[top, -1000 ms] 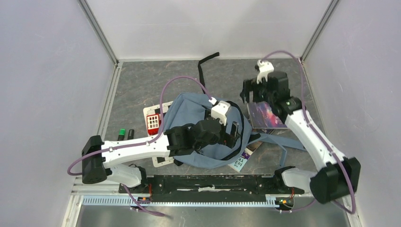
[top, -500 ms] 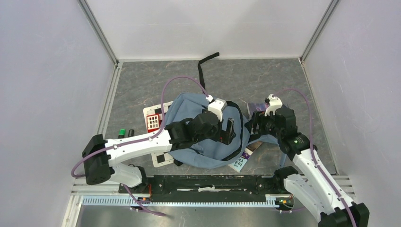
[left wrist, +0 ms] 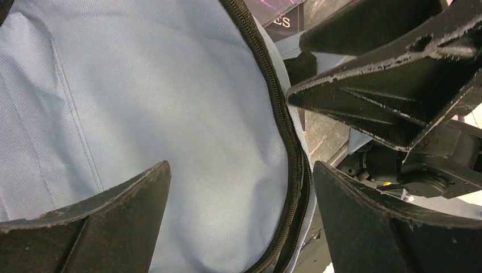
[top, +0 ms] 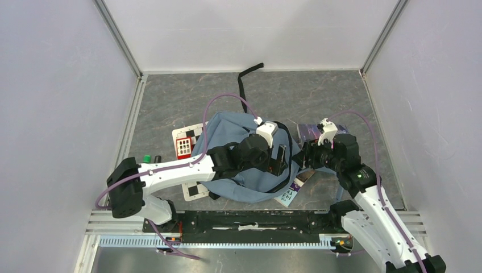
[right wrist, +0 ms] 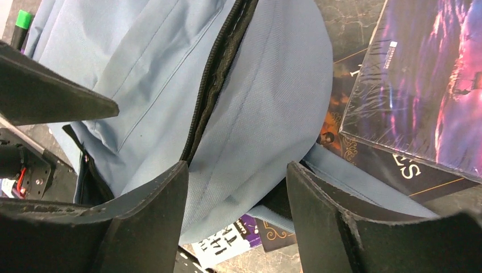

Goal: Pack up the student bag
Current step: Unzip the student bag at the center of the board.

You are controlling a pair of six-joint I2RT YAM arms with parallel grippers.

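The grey-blue student bag (top: 236, 173) lies flat mid-table with its black zip (left wrist: 286, 136) running along its right side. My left gripper (top: 278, 157) is open just above the bag's right part, with fabric and zip between its fingers (left wrist: 241, 222). My right gripper (top: 305, 157) is open at the bag's right edge, facing the left one, with bag fabric (right wrist: 273, 102) between its fingers (right wrist: 237, 216). Neither holds anything. The zip (right wrist: 219, 68) looks open where it shows.
A purple-covered book (top: 311, 132) lies right of the bag, partly under the right wrist, and shows in the right wrist view (right wrist: 432, 85). A booklet (top: 293, 191) pokes out under the bag. A red calculator (top: 183, 147), markers (top: 148, 158) and a black strap (top: 250, 74) lie around.
My right arm has swung from the back right, by the book, down to the bag's right edge. My left gripper has stayed over the bag, shifting slightly.
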